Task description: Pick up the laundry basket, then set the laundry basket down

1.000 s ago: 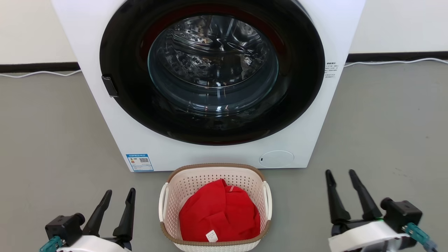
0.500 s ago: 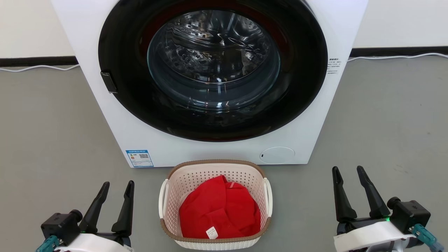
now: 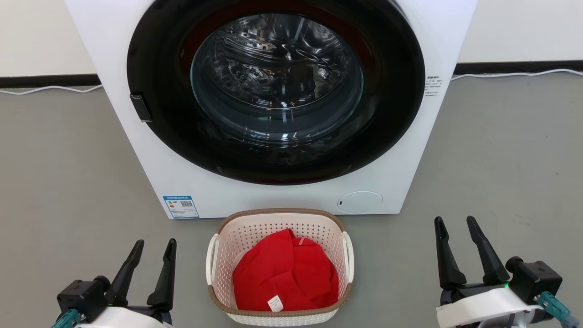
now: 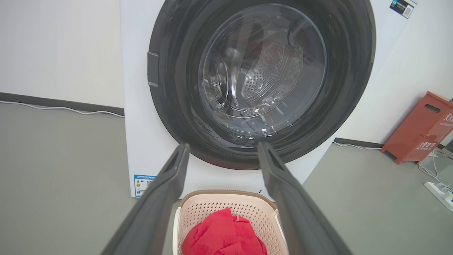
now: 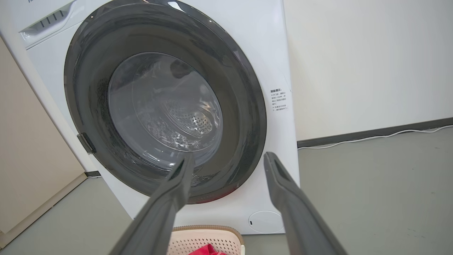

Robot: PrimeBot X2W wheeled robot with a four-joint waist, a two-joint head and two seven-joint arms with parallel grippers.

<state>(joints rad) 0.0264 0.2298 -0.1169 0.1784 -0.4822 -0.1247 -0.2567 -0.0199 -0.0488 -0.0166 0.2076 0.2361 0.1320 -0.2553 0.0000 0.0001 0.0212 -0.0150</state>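
The laundry basket (image 3: pixel 255 232), cream-white with a brown rim and white side handles, rests on the grey floor just in front of the washing machine (image 3: pixel 136 136). A red garment (image 3: pixel 284 273) lies inside it. My left gripper (image 3: pixel 155 246) stands open to the basket's left, apart from it. My right gripper (image 3: pixel 455 222) stands open well to the basket's right. In the left wrist view the basket (image 4: pixel 212 209) sits low between my open fingers (image 4: pixel 166 187). The right wrist view catches the basket's far rim (image 5: pixel 208 229) at the bottom edge.
The machine's round dark door (image 3: pixel 401 91) is shut. A white cable (image 3: pixel 45 89) runs along the wall's dark skirting. An orange-red box (image 4: pixel 421 127) and a white power strip (image 4: pixel 440 187) lie off to the machine's right. Grey floor spreads on both sides of the basket.
The camera view dropped slightly over the last second, shifting the whole scene up. Both grippers stay open beside the basket; the left gripper has drifted a little. The basket has not moved.
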